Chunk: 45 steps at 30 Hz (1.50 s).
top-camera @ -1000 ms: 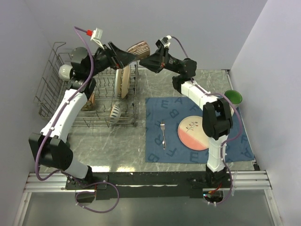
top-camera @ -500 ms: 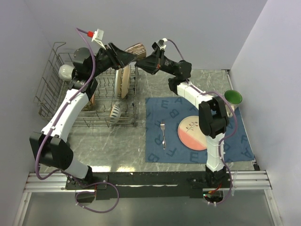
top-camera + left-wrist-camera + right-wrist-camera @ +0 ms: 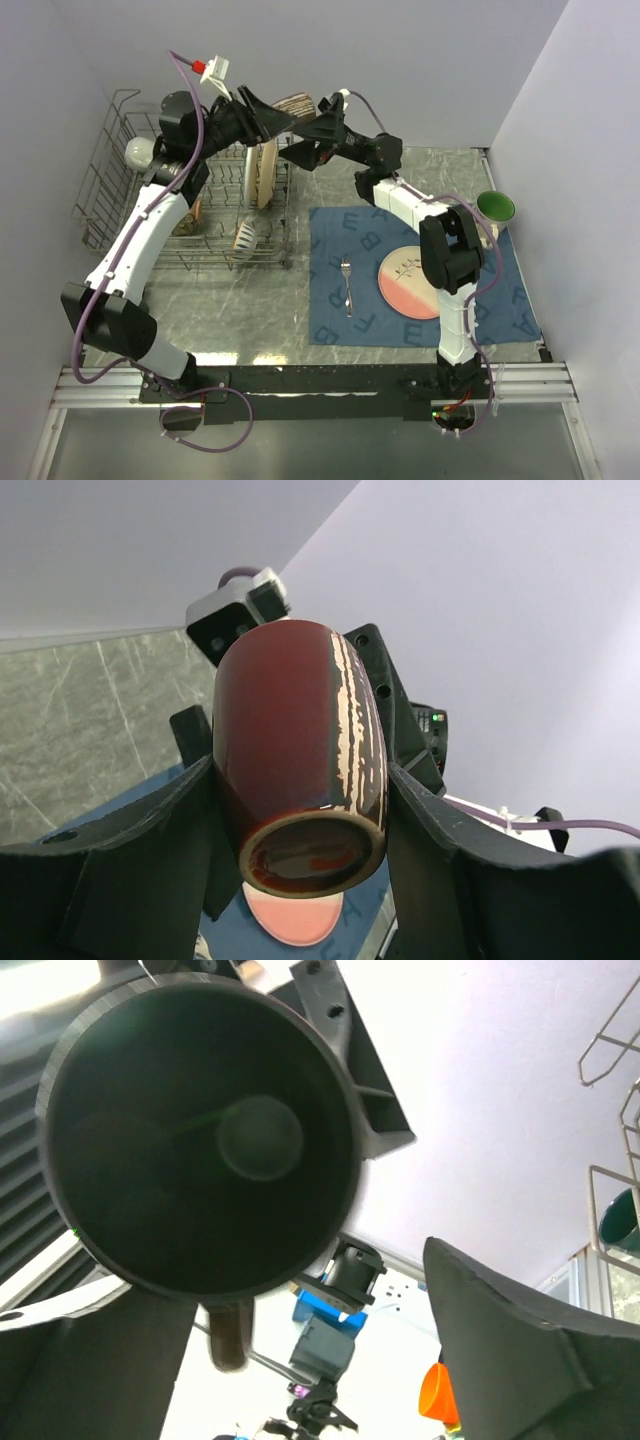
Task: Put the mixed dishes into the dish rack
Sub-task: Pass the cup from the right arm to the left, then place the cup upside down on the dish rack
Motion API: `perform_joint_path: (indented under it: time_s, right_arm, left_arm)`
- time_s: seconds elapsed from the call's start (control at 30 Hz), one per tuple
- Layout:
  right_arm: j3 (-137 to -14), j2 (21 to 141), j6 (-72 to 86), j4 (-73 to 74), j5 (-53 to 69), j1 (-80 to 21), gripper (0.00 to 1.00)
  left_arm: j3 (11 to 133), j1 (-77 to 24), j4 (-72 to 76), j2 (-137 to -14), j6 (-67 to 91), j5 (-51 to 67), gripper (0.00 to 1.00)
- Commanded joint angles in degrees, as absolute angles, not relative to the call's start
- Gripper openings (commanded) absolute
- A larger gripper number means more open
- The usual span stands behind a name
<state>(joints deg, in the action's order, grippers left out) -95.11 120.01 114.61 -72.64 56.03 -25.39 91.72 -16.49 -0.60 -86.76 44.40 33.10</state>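
Handover confirmed: the right hand (image 3: 308,130) has just spread its fingers off the brown glazed mug (image 3: 290,700). The left hand (image 3: 298,775) alone now pinches it, aloft over the dish rack's (image 3: 110,170) far right corner. Racking remains outstanding.

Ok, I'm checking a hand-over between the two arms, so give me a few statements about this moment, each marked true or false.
1. The left jaws grip the mug. True.
2. The right jaws are clamped on the mug. False: they stand open, with one finger clear of it.
3. The fork lies on the blue placemat. True.
4. The pink-and-cream plate stands in the rack. False: it lies flat on the placemat.
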Motion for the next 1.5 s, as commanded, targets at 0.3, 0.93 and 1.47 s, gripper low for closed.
perform_joint_path:
  time_s: [0.3, 0.93, 1.47]
  right_arm:
    - [-88.9, 114.4, 115.9, -81.0, 61.4, -25.3, 1.0]
    - [-77.1, 91.0, 65.8, -22.2, 67.2, -15.2, 1.0]
    - [-67.3, 80.0, 50.6, -6.3, 61.5, -12.8, 1.0]
  left_arm:
    - [101.5, -13.4, -9.2, -82.7, 40.1, 25.7, 0.01]
    - [104.6, 9.6, -42.8, -85.1, 24.3, 2.5, 0.01]
    - [99.0, 24.8, -43.1, -98.0, 31.3, 11.1, 0.01]
